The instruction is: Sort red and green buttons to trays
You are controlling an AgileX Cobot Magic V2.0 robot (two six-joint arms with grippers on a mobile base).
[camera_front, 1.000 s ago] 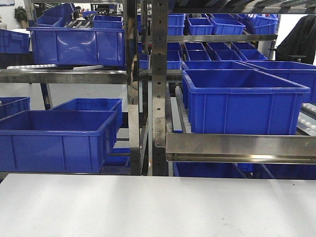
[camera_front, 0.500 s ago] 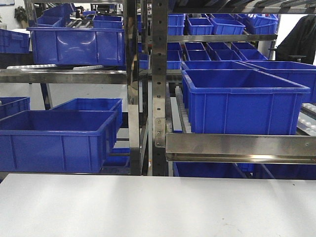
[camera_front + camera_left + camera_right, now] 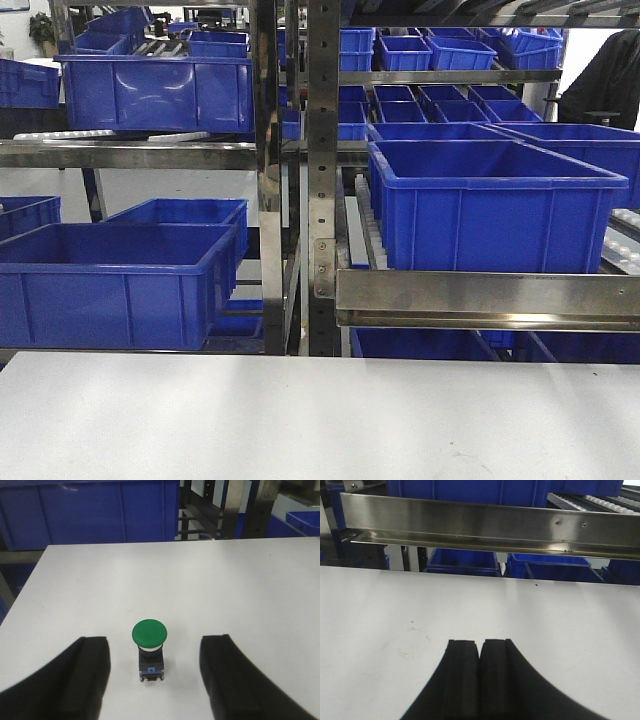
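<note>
while the left gripper holds its jaws spread wide and empty, the green button sits centred between them on the white table, dead ahead at 12 o'clock. it appears to stand cap up, long axis vertical. the right gripper is pressed closed on nothing, so the left arm is judged nearer.

The green button stands between the spread fingers of the left tool, bare desk either side. Ahead of the right tool, desk lies open to a steel rail.
</note>
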